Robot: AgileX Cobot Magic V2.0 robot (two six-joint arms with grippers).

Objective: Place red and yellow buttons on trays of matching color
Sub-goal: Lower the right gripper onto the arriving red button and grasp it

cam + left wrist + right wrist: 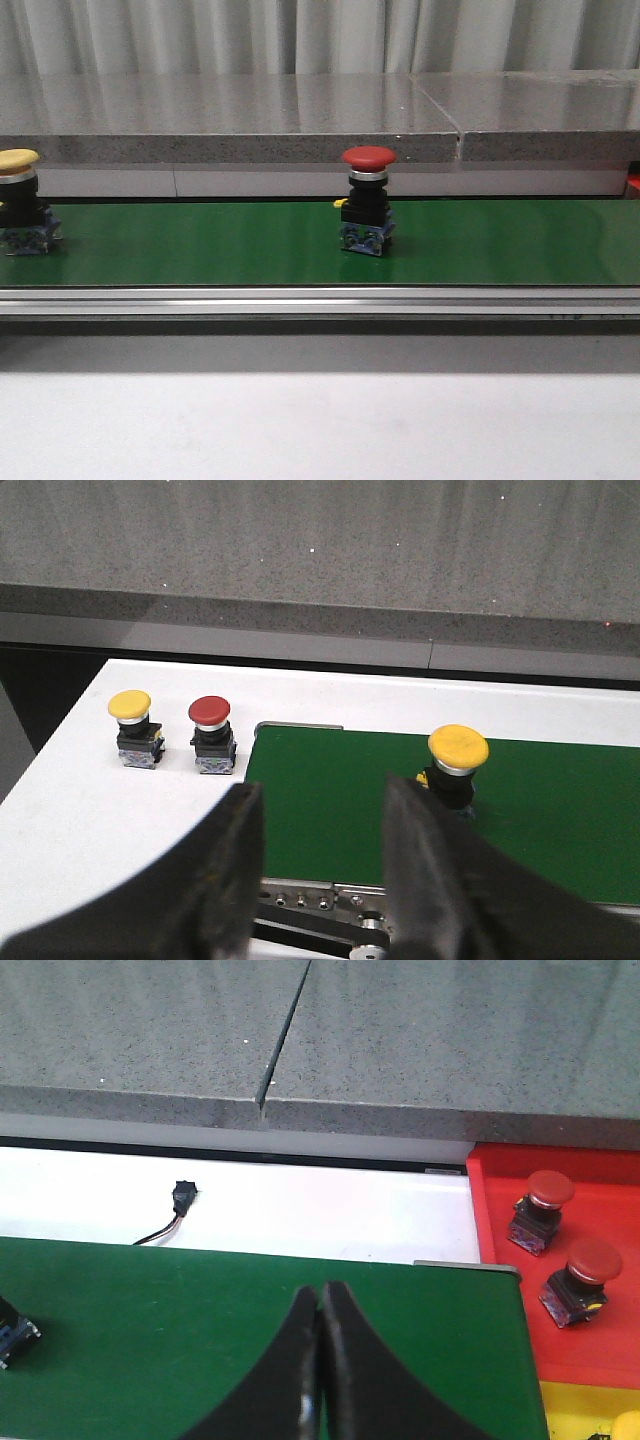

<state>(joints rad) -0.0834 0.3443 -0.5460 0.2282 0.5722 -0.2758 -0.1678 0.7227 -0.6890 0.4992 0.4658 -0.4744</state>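
Grey stone ledges and pale curtain folds close off the scene behind a green conveyor belt (480, 250) that is carried on the white tabletop (320, 430). On the belt, a red button (367, 200) stands upright near the middle and a yellow button (456, 765) stands at the left end, just beyond the left gripper (320, 870), whose jaws are held apart. The right gripper (320, 1360) is seen over the belt with its jaws pressed together and nothing between them. Two red buttons (560, 1250) are already seated in the red tray (500, 1220), and a yellow tray (580, 1410) is glimpsed beside it. Each button is judged light and rigid, top-heavy under its smooth domed cap, which is likely slippery; a hold on the black squared body below the cap is advised.
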